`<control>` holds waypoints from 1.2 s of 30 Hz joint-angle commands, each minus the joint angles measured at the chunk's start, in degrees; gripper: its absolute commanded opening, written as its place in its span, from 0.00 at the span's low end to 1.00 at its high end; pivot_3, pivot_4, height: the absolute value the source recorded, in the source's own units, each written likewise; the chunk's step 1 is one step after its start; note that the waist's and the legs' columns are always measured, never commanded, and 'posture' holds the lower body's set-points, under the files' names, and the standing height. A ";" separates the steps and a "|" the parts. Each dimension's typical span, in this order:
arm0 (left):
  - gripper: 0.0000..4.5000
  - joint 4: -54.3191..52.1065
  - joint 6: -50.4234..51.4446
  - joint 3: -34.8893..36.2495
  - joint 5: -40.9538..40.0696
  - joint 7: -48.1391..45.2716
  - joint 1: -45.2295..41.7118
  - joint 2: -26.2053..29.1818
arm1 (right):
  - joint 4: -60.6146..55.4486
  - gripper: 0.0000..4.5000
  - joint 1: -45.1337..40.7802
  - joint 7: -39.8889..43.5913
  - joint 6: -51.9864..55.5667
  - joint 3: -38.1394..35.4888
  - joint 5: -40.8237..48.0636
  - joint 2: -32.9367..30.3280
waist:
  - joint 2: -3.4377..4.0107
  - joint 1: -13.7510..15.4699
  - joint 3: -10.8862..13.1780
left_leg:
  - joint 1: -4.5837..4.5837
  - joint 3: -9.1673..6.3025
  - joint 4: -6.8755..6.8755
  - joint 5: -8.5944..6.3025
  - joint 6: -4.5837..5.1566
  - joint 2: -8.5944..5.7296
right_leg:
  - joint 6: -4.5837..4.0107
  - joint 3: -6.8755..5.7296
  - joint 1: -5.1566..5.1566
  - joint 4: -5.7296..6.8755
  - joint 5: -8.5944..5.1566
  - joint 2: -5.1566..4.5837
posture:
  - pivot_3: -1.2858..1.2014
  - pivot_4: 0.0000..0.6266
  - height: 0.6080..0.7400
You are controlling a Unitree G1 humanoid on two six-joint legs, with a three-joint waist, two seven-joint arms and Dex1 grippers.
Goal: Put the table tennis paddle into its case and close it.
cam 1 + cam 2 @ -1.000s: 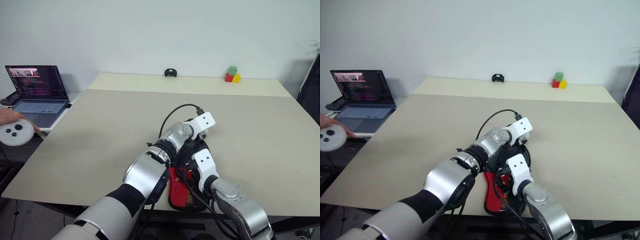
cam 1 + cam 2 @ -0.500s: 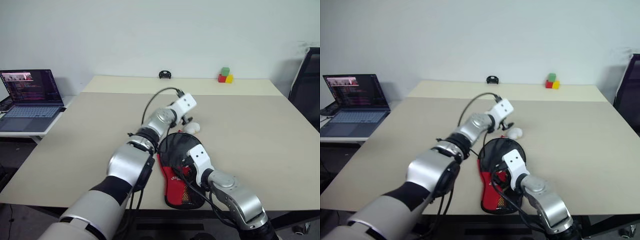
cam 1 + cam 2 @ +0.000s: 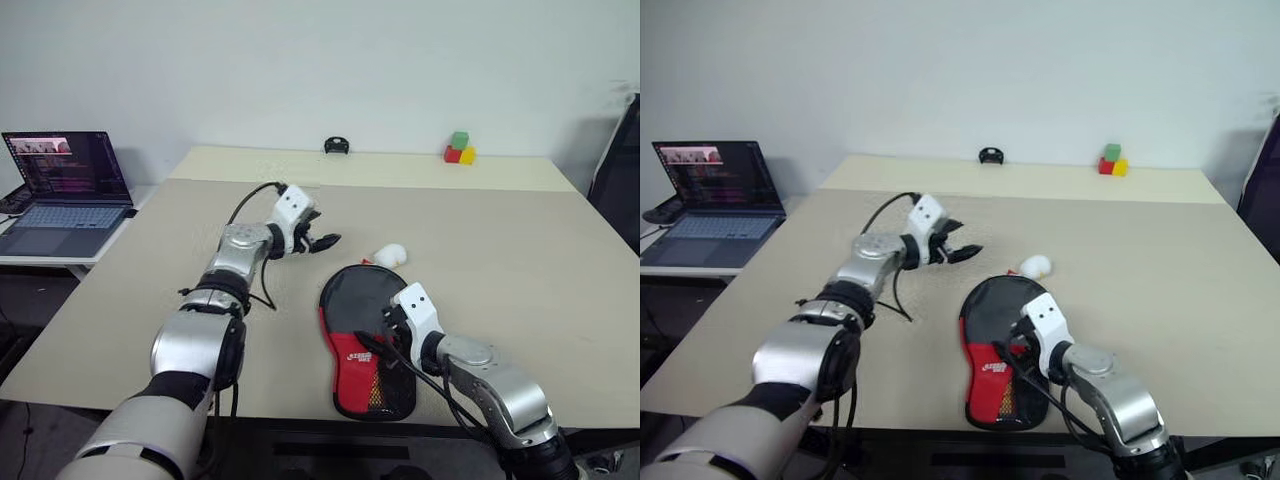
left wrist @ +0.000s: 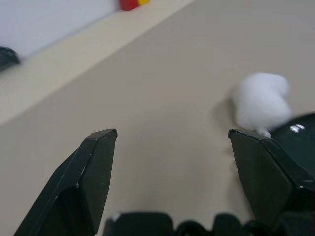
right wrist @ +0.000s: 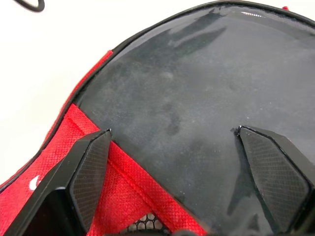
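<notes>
you saw the case [image 3: 364, 335] lying flat near the front edge of the table [image 3: 520, 250], its long axis running away from you: the black rounded part at the far end, the red narrow end with mesh pocket toward you. its outline looked shut all the way round, though you could not make out the zip, and you could not tell whether the table tennis paddle lay inside it.

your right gripper [image 3: 392, 322] hung just over the case, on the right edge of the black part. its fingers [image 5: 91, 169] were spread wide and held nothing. in the right wrist view the black fabric lay directly ahead between them and the red part nearest their base. this arm was much the nearer to the case.

your left gripper [image 3: 322, 241] was well apart from the case, beyond it and to its left, above bare table. its fingers [image 4: 93, 169] were also spread wide and empty, and the rim of the case showed past the tip of one finger.

a small white lump [image 3: 389, 255] sat on the table just beyond the rounded end, ahead of the left fingers.
</notes>
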 commanded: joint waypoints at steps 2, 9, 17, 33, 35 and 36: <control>0.88 -17.49 5.61 -0.83 -5.98 -9.38 8.40 1.10 | 0.75 1.00 -0.49 3.70 0.02 -1.58 3.13 -1.69 | 0.05 0.00 0.05 | -0.06 -0.04 -0.02 0.00 0.00 0.00 | -0.05 0.00 -0.03 -0.04 -0.02 -0.01 | 0.52 0.24 1.00; 0.88 -43.75 19.62 -5.05 -10.49 -12.33 22.41 2.85 | -8.16 1.00 -5.38 7.17 5.03 -10.09 12.19 -5.48 | 0.40 0.08 0.41 | -0.78 -0.14 0.06 0.01 -0.02 0.02 | -0.12 0.20 -0.68 0.08 -0.04 -0.05 | 0.52 0.24 1.00; 1.00 -46.63 19.92 -10.13 -9.30 -10.50 23.49 1.90 | -12.76 1.00 -6.52 6.84 10.21 -20.17 18.89 -12.64 | 0.46 0.29 0.45 | -1.01 -0.23 0.08 0.06 -0.08 -0.02 | -0.15 0.08 -0.77 -0.01 -0.05 -0.07 | 0.52 0.24 1.00; 1.00 -25.59 5.36 -18.55 -3.66 -8.50 16.28 -6.74 | -10.35 1.00 -7.31 4.00 8.17 -23.41 18.66 -16.61 | 0.51 0.14 0.48 | -1.01 -0.16 0.10 0.08 -0.03 -0.05 | -0.17 0.02 -0.76 0.04 -0.06 -0.04 | 0.52 0.24 1.00; 1.00 -23.64 4.17 -18.85 -3.10 -8.15 16.15 -7.14 | -9.99 1.00 -7.60 3.94 7.98 -23.37 18.62 -16.83 | 0.51 0.17 0.47 | -1.01 -0.17 0.10 0.08 -0.03 -0.05 | -0.17 0.03 -0.75 0.05 -0.06 -0.04 | 0.52 0.24 1.00; 1.00 -22.41 3.53 -18.92 -2.78 -7.84 16.04 -7.28 | -9.60 1.00 -8.02 3.94 7.76 -23.28 18.52 -16.89 | 0.52 0.18 0.47 | -1.01 -0.18 0.11 0.09 -0.03 -0.05 | -0.17 0.03 -0.75 0.06 -0.06 -0.04 | 0.52 0.24 1.00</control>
